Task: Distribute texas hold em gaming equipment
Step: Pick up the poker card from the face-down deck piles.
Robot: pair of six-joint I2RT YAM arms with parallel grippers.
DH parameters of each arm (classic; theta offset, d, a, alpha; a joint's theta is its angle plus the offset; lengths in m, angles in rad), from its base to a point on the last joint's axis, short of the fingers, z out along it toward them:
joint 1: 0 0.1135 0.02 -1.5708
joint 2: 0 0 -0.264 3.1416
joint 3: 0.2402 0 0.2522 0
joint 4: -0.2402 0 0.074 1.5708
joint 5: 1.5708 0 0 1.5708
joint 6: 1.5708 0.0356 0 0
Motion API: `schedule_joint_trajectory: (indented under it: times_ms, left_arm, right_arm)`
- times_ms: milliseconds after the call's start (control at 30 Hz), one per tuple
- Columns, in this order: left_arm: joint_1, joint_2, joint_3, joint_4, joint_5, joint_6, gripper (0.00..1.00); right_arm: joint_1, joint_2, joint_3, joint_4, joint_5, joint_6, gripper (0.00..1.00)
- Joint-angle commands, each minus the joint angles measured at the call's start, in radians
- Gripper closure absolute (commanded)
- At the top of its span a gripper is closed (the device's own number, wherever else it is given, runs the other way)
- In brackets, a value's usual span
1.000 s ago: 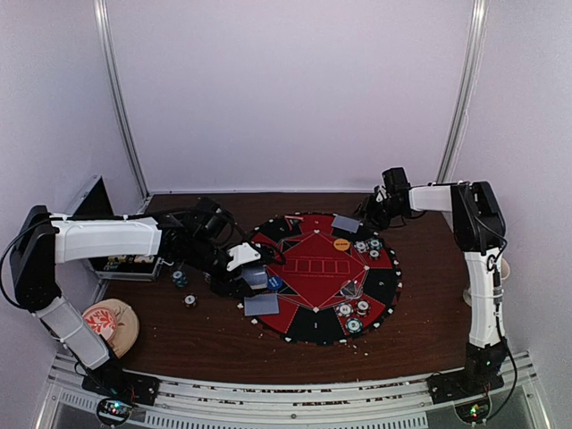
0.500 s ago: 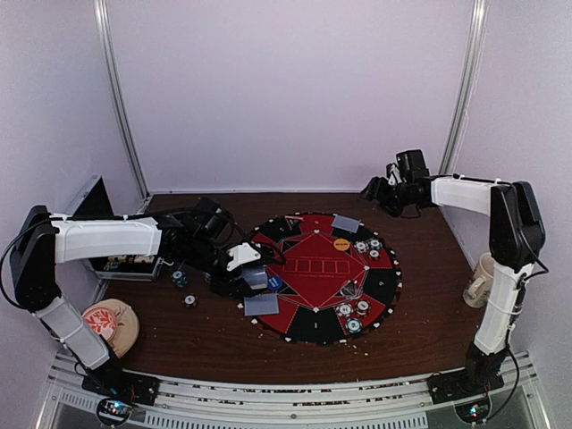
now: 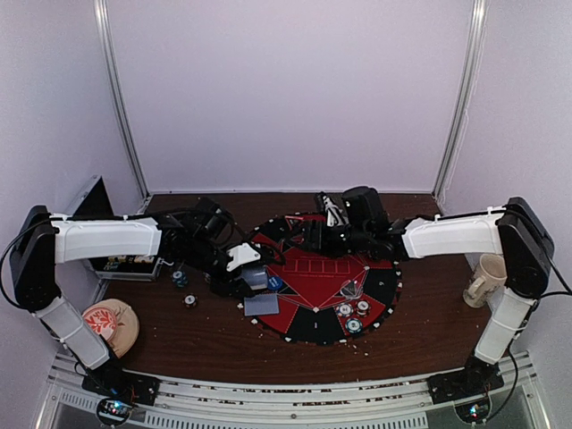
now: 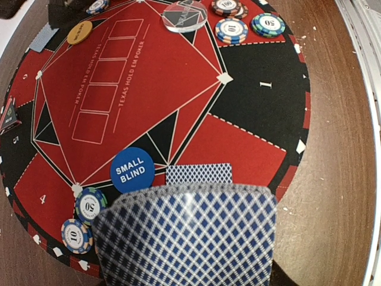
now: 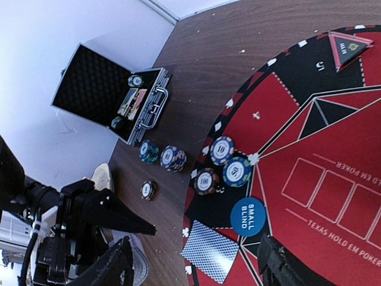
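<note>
Left claw (image 3: 243, 271): is clamped on a blue-backed card (image 4: 184, 235), whose long side is held across the claw; a lying card (image 4: 198, 174) is seen just ahead on the mat (image 4: 250, 101), nearer to this claw | Right claw (image 5: 196, 247): fingers are set apart, nothing is held; the blue disc (image 5: 248, 216) is seen just ahead.

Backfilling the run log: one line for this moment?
left gripper: shut on playing cards | right gripper: open, empty, above Texas hold em mat
</note>
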Motion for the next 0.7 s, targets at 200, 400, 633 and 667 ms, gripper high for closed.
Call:
schedule_joint_trajectory:
  times_ms: [200, 400, 633, 667]
  left_arm:
    - [-0.005, -0.048, -0.006, 0.021, 0.028, 0.005, 0.48]
    - [-0.005, -0.050, -0.003, 0.021, 0.031, 0.005, 0.48]
    - [-0.005, -0.048, 0.001, 0.021, 0.033, 0.006, 0.48]
    - [-0.005, -0.047, 0.000, 0.021, 0.033, 0.005, 0.48]
  right_arm:
    - [0.126, 0.066, -0.082, 0.320, -0.074, 0.117, 0.28]
    - [0.149, 0.129, -0.080, 0.390, -0.094, 0.153, 0.28]
    - [0.163, 0.190, -0.050, 0.431, -0.126, 0.173, 0.29]
    - [0.164, 0.194, -0.049, 0.437, -0.128, 0.177, 0.30]
